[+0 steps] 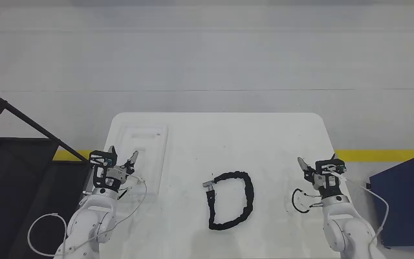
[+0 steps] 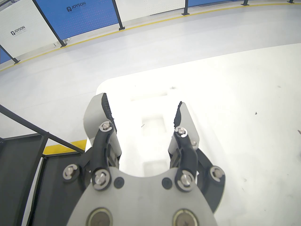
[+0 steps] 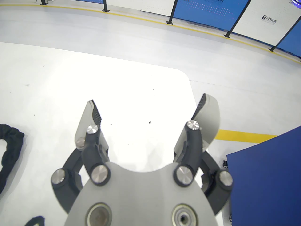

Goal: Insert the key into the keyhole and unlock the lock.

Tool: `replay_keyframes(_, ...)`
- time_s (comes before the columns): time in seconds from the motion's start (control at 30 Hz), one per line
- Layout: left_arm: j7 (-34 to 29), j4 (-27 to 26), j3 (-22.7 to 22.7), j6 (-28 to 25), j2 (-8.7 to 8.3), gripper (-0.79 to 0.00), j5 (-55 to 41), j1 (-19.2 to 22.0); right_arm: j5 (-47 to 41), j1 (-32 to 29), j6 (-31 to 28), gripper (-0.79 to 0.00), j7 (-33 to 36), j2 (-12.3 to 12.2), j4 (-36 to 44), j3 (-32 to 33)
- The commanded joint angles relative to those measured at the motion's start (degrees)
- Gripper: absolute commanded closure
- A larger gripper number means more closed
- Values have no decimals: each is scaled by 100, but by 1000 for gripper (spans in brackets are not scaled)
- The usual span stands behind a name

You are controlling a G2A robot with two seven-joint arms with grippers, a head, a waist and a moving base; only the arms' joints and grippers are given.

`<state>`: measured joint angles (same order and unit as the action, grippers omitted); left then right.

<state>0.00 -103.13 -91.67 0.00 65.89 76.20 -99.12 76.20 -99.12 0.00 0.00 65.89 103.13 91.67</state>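
the left hand hovers at the near left edge of the white desk, partly open and empty, over a white moulded tray. the right hand hangs at the near right edge, open wider and empty. the black fabric-sleeved chain lock lies curled mid-desk, well apart from both; its metal end is too small to make out.

Black fabric-sleeved chain lock, flat D-shaped loop, apparently fastened
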Motion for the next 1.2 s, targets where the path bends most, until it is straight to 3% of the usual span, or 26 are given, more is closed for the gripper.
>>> replay_keyframes(0.0,0,0,0,0,0,-533,0,0,0,0,0,-701,0,0,0,0)
replay_keyframes(0.53,0,0,0,0,0,-536,0,0,0,0,0,-701,0,0,0,0)
replay_keyframes(0.57,0,-14,5,-19,0,-785,-1,4,0,0,0,-785,0,0,0,0)
replay_keyframes(0.7,-267,-251,-169,-238,-40,-785,393,-35,0,0,0,-785,0,0,0,0)
replay_keyframes(1.0,-1475,-1397,-659,-922,-126,-785,921,-340,0,0,0,-785,0,0,0,0)
replay_keyframes(1.17,-1995,-1684,-757,-1179,-151,-785,1256,-397,0,0,0,-785,0,0,0,0)
